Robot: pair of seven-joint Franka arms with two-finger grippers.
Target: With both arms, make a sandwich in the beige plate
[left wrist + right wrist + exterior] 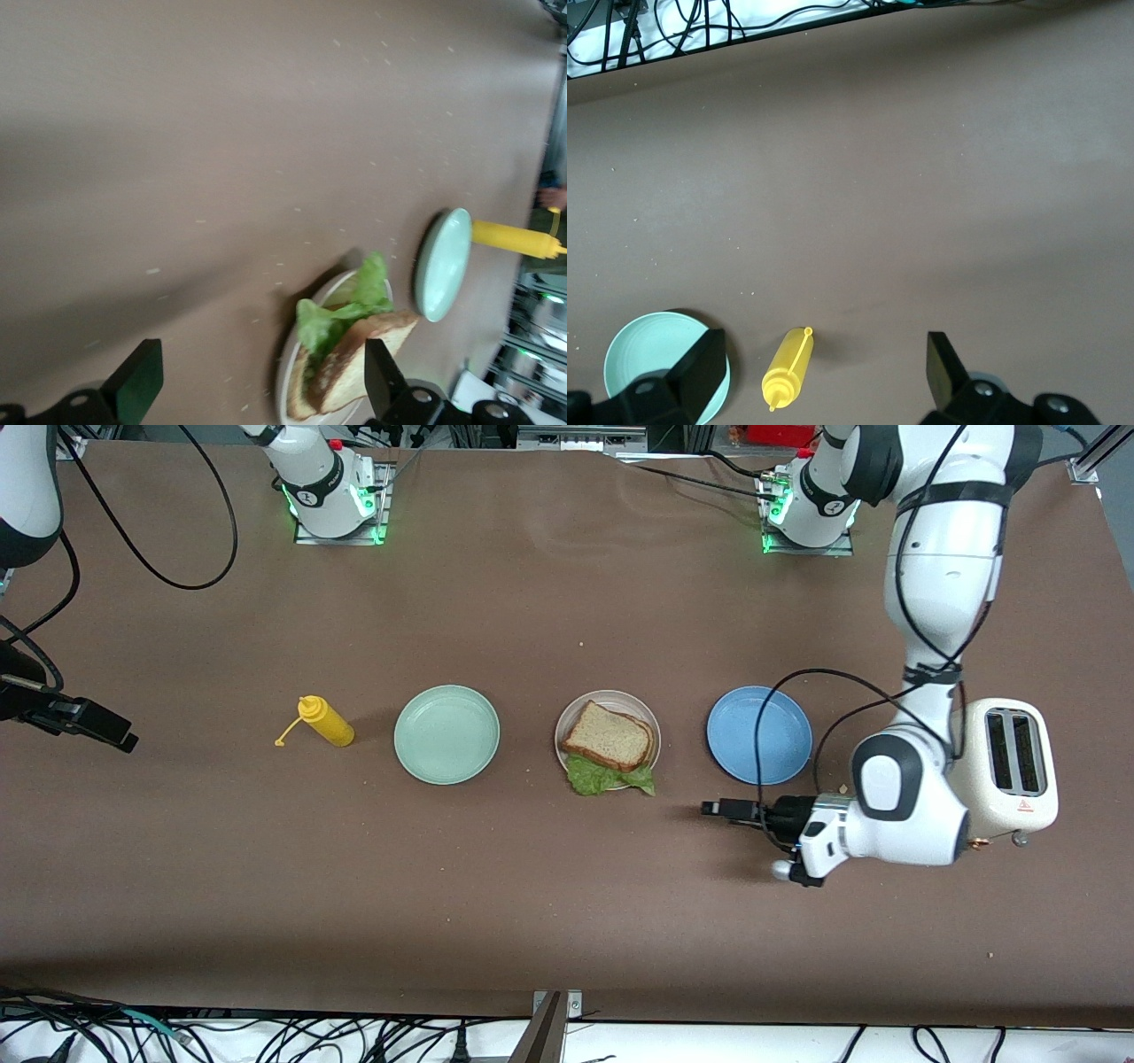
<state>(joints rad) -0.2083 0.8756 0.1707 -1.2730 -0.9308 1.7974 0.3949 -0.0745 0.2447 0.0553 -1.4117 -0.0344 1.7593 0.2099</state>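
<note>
The sandwich [609, 737] lies in the beige plate [631, 700] at the middle of the table: a toasted slice on top, green lettuce [607, 778] spilling over the rim, a second slice under it. In the left wrist view the sandwich [354, 354] and plate rim [285, 376] show past one finger [381, 376]. My left gripper [711, 809] [260, 390] is open and empty, low over bare table toward the left arm's end from the plate. My right gripper [120, 737] [822, 367] hangs open and empty over the right arm's end of the table.
A mint-green plate [446, 734] and an upright yellow squeeze bottle [326, 721] sit toward the right arm's end. A blue plate [759, 734] and a cream toaster [1013, 766] sit toward the left arm's end, the left forearm by the toaster.
</note>
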